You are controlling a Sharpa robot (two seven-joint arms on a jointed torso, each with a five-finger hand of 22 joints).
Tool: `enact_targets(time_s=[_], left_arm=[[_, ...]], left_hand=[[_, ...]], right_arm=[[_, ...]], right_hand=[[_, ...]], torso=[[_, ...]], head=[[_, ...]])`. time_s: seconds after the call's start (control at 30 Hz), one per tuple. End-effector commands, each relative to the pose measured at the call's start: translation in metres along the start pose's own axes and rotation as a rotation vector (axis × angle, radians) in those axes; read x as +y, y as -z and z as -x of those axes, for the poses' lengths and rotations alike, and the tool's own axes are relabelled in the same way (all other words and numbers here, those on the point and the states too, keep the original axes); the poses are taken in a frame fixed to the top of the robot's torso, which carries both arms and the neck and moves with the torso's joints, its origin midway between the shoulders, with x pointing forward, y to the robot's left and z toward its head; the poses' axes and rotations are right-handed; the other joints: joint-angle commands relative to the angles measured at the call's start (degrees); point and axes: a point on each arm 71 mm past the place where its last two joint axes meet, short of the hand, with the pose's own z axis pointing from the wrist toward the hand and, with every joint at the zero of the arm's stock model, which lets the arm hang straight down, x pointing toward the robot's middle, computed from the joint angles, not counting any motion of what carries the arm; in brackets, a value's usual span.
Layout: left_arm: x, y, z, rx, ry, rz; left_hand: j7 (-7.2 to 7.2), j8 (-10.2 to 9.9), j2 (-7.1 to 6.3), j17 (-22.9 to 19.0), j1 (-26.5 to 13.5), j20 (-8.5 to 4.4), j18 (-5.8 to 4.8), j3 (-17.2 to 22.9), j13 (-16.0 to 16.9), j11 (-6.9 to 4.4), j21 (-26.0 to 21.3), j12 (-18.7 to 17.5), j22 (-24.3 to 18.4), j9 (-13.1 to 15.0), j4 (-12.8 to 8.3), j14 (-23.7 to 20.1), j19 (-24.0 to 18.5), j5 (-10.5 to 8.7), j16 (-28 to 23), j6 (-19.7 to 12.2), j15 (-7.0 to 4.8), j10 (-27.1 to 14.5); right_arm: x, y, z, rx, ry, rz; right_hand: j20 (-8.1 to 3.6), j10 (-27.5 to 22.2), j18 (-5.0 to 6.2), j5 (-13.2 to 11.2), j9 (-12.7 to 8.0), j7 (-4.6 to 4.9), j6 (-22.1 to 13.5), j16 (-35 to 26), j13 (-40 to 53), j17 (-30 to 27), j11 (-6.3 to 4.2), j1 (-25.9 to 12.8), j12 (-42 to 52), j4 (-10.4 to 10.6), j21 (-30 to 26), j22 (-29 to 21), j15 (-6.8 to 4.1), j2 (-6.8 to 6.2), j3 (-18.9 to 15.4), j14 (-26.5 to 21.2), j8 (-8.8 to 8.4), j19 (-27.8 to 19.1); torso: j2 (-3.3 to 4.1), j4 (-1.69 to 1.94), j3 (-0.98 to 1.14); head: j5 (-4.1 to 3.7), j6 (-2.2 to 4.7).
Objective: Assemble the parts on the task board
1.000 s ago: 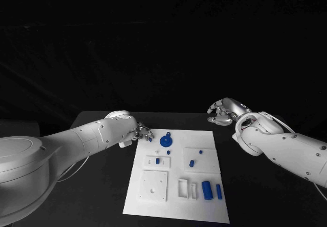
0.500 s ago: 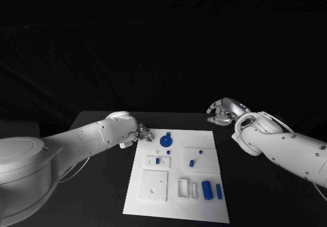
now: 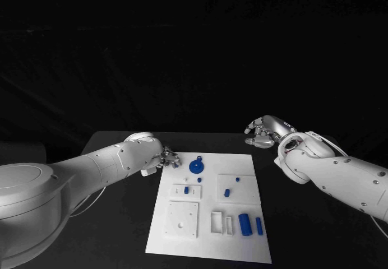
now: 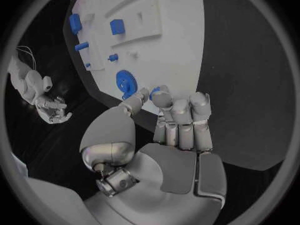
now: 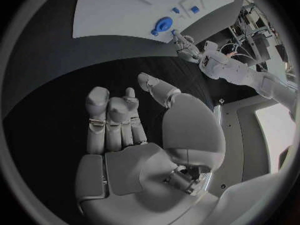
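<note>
A: Which step would you say this is?

B: An early one, by my reading. The left hand sits at the far left corner of the white board, with a small blue piece lying at its fingertips, not yet gripped. The left wrist view shows the thumb still apart from the fingertip.

A: And the gear?

B: The blue gear lies on the board just beside that hand, toward the board's middle, apart from the fingers. My guess is that the small piece belongs near it, though I cannot tell which seat.

A: So the next move?

B: Closing the thumb and fingers on the piece to grasp it. It is small, so the hold must not slip.

A: The other hand?

B: The right hand hangs off the board, beyond its far right corner, fingers curled in with nothing in them.

A: Other pieces?

B: Two blue cylinders lie at the board's near right part, well apart from both hands.
</note>
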Motion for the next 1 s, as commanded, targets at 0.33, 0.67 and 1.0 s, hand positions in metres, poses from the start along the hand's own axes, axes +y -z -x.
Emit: enact_targets(time_s=[0.33,0.67,1.0], left_arm=[[-0.0024,-0.0004,-0.0013,0.018,0.025,-0.020],[-0.0001,-0.0009,0.0004,0.011,0.028,-0.007],[0.0002,-0.0012,0.0015,0.000,0.032,-0.002]], left_hand=[[0.52,-0.47,0.98,0.06,-0.20,-4.78,0.63,-0.45,0.04,0.46,0.46,0.22,0.86,-0.16,-1.31,-0.23,-0.70,-0.17,0.43,-0.05,0.36,-0.14],[0.51,-0.67,-3.02,-0.01,-2.30,-4.81,0.77,-0.77,0.04,0.44,0.41,0.23,0.62,-0.35,-0.01,-0.21,-0.63,-0.17,0.46,-0.16,0.33,-0.16],[0.52,-0.76,-5.26,-0.08,-2.88,-4.83,0.92,0.09,0.05,0.44,0.44,0.25,0.48,-0.42,1.50,-0.16,-0.48,-0.17,0.48,-0.22,0.33,-0.14]], right_arm=[[0.0020,-0.0004,-0.0011,0.011,0.004,0.012],[0.0017,-0.0004,-0.0010,0.011,0.004,0.011],[0.0024,-0.0005,-0.0013,0.012,0.003,0.012]], right_hand=[[-0.33,0.23,3.95,0.28,-0.10,0.43,0.04,-0.34,-0.09,0.10,-0.34,0.06,0.30,0.14,-0.27,0.12,0.09,0.56,-0.20,0.49,-0.24,0.00],[-0.34,0.23,3.95,0.27,-0.10,0.42,0.04,-0.35,-0.11,0.12,-0.35,0.05,0.31,0.14,-0.28,0.12,0.09,0.54,-0.22,0.49,-0.24,0.01],[-0.34,0.23,3.95,0.26,-0.10,0.43,0.04,-0.36,-0.14,0.13,-0.34,0.04,0.31,0.14,-0.29,0.13,0.09,0.53,-0.24,0.49,-0.25,0.01]], torso=[[-0.01,-0.01,0.00],[0.00,0.01,0.00],[0.00,-0.01,-0.01]], head=[[0.09,0.00],[0.01,-0.01],[0.05,-0.06]])
